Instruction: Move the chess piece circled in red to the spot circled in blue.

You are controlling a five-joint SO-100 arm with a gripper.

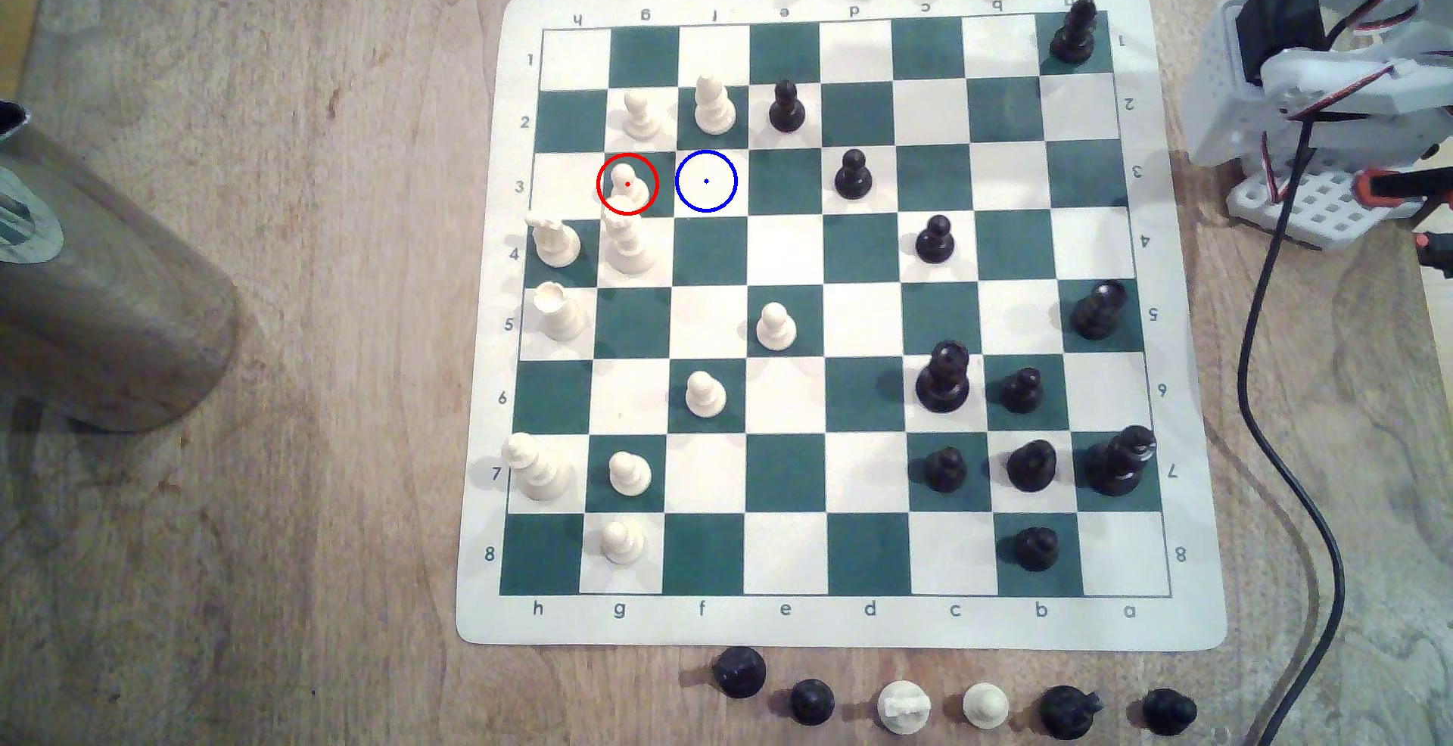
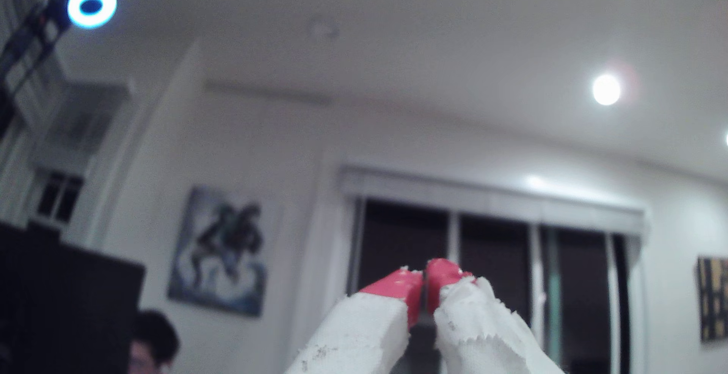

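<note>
Pawn [image 1: 629,182] in the red ring sits untouched on its dark green square in the exterior view, just left of the blue-ringed light square [image 1: 706,181], which is bare; the whole move is left to do; a taller white piece [image 1: 627,243] crowds the pawn from below, the arm [image 1: 1305,78] folded off the board [image 1: 786,624] on the desk [image 1: 275,322]; wrist view: the claw [image 2: 425,275] points at the ceiling, red tips pressed together, holding nothing.

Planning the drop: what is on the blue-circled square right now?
Nothing stands on the spot circled in blue; its cream surface shows bare. The white pawn circled in red sits on the adjacent green square.
</note>
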